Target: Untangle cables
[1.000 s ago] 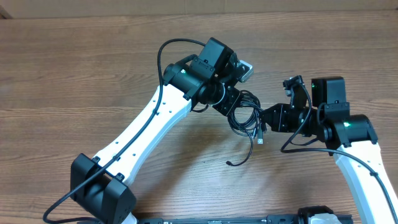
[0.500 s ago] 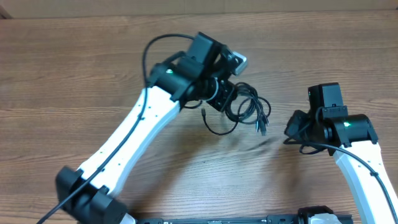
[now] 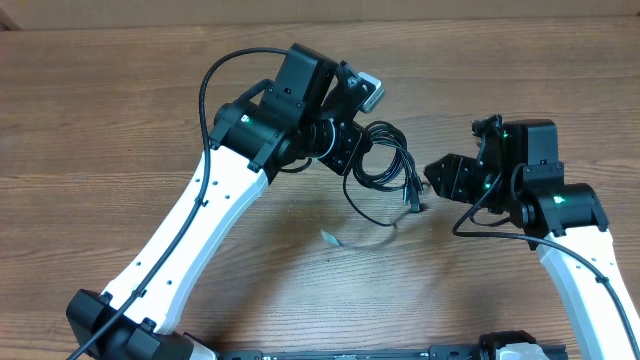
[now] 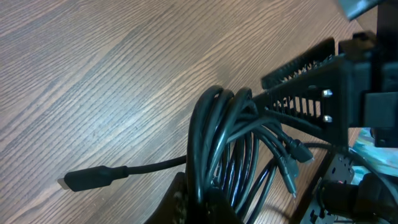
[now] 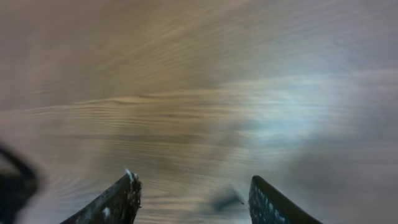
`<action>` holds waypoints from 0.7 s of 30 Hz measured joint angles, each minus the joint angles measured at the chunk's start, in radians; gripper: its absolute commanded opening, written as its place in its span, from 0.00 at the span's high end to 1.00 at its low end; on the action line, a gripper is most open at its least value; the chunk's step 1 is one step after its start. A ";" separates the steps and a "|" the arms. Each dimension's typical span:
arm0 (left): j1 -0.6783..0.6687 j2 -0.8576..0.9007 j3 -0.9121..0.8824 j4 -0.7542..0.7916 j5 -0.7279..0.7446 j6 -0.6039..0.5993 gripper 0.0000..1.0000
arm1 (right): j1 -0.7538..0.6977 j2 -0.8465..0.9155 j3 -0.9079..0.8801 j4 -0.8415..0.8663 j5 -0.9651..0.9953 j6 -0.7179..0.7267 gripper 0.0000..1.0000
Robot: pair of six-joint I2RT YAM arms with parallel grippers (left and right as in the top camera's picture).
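The cables [image 3: 388, 165] are a bundle of thin black loops held well above the wooden table. My left gripper [image 3: 352, 158] is shut on the bundle's left side. The left wrist view shows the cables [image 4: 219, 140] rising from between my left gripper [image 4: 202, 198] fingers. One long strand trails down to a silver-tipped plug [image 3: 329, 238] swinging in the air, seen in the left wrist view as a black plug [image 4: 87, 178]. Short plug ends [image 3: 412, 200] hang at the bundle's right. My right gripper [image 3: 435, 176] stands open just right of the bundle, apart from it. In the blurred right wrist view my right gripper [image 5: 194, 190] has nothing between its fingers.
The wooden table [image 3: 120, 130] spreads all round the arms. The left arm [image 3: 190, 230] crosses it diagonally from the bottom left. The right arm [image 3: 575, 250] rises from the bottom right. The right gripper's slotted finger [image 4: 298, 84] shows close behind the bundle.
My left gripper has lifted the bundle. A strand has slid out, its plug now hanging in the air. My right gripper pulled away right, then swung back toward the bundle and opened.
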 measured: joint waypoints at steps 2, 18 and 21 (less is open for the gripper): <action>-0.003 0.000 0.000 -0.001 0.000 0.000 0.96 | 0.000 0.000 0.001 0.036 -0.051 -0.014 0.48; -0.013 0.000 0.000 -0.013 -0.127 -0.024 0.96 | 0.000 0.000 0.002 0.077 -0.338 -0.105 0.47; -0.013 0.000 0.000 -0.016 -0.162 -0.041 0.96 | 0.000 0.000 0.002 0.069 -0.289 -0.093 0.44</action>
